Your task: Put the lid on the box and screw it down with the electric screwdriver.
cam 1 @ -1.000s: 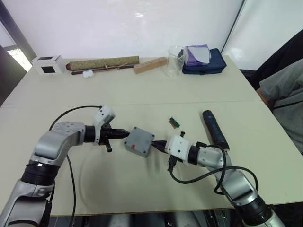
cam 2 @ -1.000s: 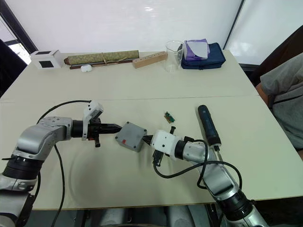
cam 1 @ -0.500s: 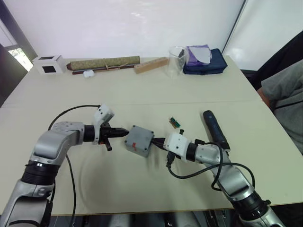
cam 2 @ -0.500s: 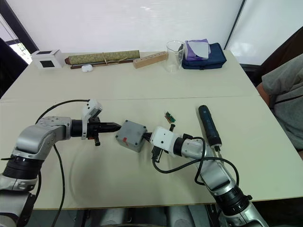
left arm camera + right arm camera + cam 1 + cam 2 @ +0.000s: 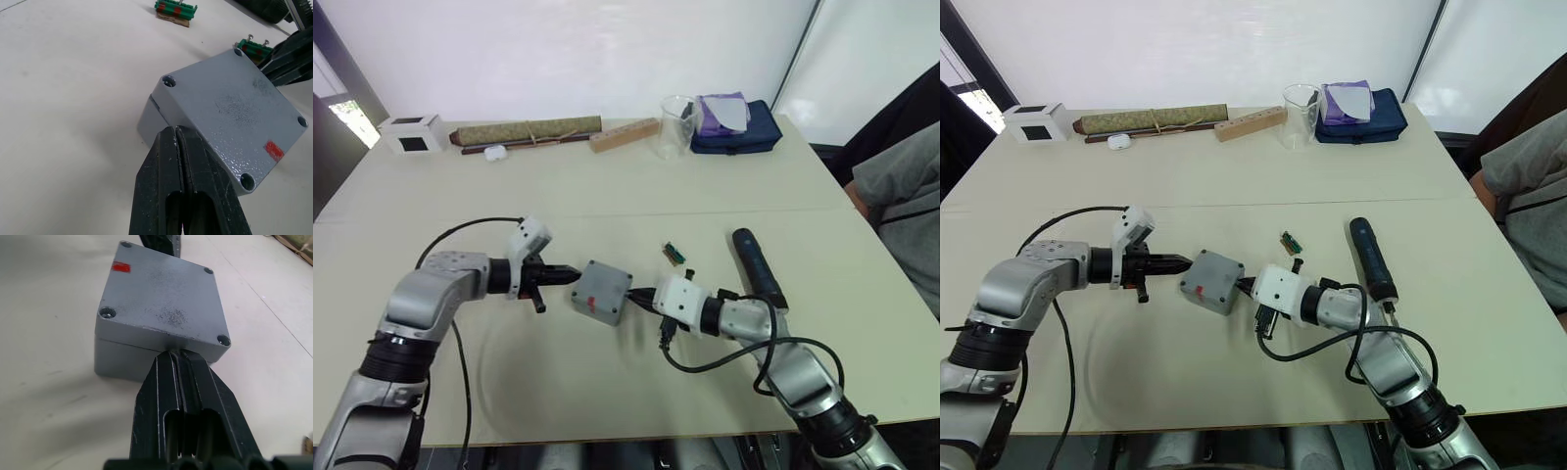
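Fingers (image 5: 177,147) still flank box (image 5: 601,291).

lab or workshop | plain white walls | beige worktable (image 5: 607,186) | beaker (image 5: 676,125), tool pouch (image 5: 736,129) at back

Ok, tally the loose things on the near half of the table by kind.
grey box with its lid on: 1
electric screwdriver: 1
green terminal blocks: 2
Total: 4
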Motion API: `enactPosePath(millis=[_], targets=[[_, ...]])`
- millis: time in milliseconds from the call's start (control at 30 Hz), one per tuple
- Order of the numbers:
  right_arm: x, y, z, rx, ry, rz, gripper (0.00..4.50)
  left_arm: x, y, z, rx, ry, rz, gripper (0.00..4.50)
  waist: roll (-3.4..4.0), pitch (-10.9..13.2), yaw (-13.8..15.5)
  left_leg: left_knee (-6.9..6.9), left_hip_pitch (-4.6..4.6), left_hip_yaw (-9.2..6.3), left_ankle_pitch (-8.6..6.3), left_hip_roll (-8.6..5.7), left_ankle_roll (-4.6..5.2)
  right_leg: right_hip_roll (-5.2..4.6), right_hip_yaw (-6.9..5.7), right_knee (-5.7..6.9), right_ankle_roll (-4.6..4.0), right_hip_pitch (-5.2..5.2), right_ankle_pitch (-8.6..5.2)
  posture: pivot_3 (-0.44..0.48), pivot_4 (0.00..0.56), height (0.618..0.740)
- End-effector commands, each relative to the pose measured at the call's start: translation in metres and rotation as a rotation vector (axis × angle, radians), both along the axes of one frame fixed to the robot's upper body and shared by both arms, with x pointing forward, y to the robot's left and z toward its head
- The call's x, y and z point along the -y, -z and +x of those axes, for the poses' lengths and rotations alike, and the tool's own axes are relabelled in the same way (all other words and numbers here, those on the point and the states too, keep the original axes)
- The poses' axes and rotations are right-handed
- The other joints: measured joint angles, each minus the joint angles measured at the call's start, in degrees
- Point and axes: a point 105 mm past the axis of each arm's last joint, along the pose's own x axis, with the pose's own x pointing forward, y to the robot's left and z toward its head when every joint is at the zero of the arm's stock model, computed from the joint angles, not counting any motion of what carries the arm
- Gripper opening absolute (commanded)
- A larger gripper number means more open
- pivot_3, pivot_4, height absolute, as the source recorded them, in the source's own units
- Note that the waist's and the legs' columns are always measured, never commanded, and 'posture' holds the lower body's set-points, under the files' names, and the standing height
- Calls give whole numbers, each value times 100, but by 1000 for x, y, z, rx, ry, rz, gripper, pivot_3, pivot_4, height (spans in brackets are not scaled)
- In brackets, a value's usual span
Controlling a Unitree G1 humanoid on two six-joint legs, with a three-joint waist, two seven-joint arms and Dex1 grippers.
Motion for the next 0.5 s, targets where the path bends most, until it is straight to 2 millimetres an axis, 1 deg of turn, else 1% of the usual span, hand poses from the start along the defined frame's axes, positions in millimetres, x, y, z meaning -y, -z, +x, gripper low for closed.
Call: enactPosePath(millis=[33, 500], targets=[[-12, -13, -9, 42, -53, 44, 45, 11, -6, -6, 21, 68, -14, 0, 0, 0, -1, 0, 0, 0, 0, 0, 0, 0, 0, 0, 0, 0, 0, 0, 150, 740], [-9, -13, -6, 48, -42, 35, 45, 5, -9, -1, 33, 47, -3, 0, 0, 0, -3, 0, 0, 0, 0, 0, 0, 0, 0, 0, 1, 0, 0, 0, 150, 740]])
